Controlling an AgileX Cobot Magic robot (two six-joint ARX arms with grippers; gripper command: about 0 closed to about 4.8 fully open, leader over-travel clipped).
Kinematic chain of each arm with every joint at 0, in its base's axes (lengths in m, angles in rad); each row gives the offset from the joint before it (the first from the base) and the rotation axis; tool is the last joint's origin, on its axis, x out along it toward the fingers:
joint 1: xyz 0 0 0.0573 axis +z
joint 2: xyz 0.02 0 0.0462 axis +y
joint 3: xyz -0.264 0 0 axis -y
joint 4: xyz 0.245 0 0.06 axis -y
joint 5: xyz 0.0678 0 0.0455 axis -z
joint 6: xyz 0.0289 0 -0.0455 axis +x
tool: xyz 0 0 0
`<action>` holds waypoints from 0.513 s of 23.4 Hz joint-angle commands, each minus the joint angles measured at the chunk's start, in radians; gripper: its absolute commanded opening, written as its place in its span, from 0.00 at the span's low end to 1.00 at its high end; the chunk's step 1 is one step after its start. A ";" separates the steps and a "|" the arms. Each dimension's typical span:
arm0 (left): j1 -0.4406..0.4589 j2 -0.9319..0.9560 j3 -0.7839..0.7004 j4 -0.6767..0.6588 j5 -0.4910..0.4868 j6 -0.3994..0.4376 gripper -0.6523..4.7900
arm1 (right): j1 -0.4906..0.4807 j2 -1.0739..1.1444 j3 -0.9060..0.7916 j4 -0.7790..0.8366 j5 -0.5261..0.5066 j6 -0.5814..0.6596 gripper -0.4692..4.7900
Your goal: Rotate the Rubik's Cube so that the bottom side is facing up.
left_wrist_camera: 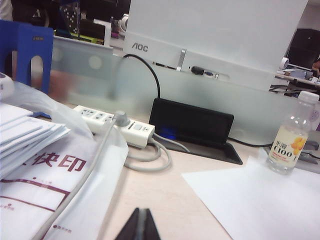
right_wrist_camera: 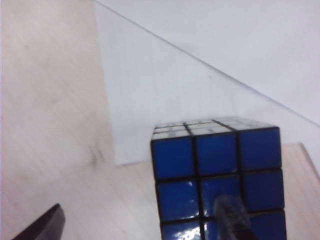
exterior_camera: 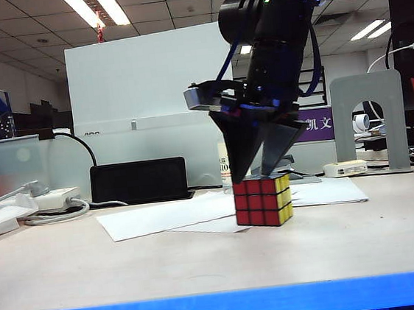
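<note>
Beneath the black right gripper (exterior_camera: 264,172), the black-framed Rubik's Cube (exterior_camera: 263,201) shows red, yellow and blue faces on white paper (exterior_camera: 169,216) over the beige tabletop (exterior_camera: 203,259).

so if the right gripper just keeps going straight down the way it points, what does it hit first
Most likely the small black-framed Rubik's Cube. The right gripper points down with open jaws just above the cube's top, one finger tip over its blue face. Contact can't be confirmed; depth is unclear.

Right gripper (exterior_camera: 259,173) occupies the space directly above the Rubik's Cube (exterior_camera: 263,201). Desk (exterior_camera: 203,263) is unobstructed toward the front edge. Bottle (left_wrist_camera: 291,133), power strip (left_wrist_camera: 116,125) and black box (exterior_camera: 139,181) crowd the back edge.
</note>
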 commanded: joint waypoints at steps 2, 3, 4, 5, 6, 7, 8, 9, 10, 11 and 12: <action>0.000 -0.002 0.001 -0.027 0.006 -0.002 0.11 | -0.006 -0.006 0.060 -0.074 0.055 -0.007 0.85; 0.000 -0.002 0.001 -0.031 0.006 -0.002 0.11 | -0.006 -0.006 0.082 -0.075 0.054 -0.008 0.85; 0.000 -0.002 0.001 -0.035 0.006 -0.002 0.11 | -0.006 -0.005 0.111 -0.077 0.054 -0.008 0.85; 0.000 -0.002 0.001 -0.038 0.006 -0.002 0.11 | -0.006 -0.005 0.130 -0.074 0.049 -0.008 0.85; 0.000 -0.002 0.001 -0.041 0.006 -0.002 0.11 | -0.006 -0.005 0.148 -0.070 0.040 -0.008 0.85; 0.000 -0.002 0.001 -0.043 0.006 -0.002 0.11 | -0.006 -0.005 0.168 -0.066 0.036 -0.008 0.85; 0.000 -0.002 0.001 -0.045 0.006 -0.002 0.11 | -0.006 -0.005 0.182 -0.068 0.029 -0.008 0.85; 0.000 -0.002 0.001 -0.046 0.006 -0.002 0.11 | -0.006 -0.005 0.193 -0.070 0.022 -0.008 0.85; 0.000 -0.002 0.001 -0.046 0.006 -0.002 0.11 | -0.006 -0.005 0.199 -0.069 0.014 -0.009 0.85; 0.000 -0.002 0.001 -0.046 0.006 -0.002 0.11 | -0.007 -0.005 0.199 -0.069 0.011 -0.013 0.85; 0.000 -0.002 0.001 -0.046 0.006 -0.002 0.11 | -0.010 -0.004 0.198 -0.074 0.013 -0.020 0.85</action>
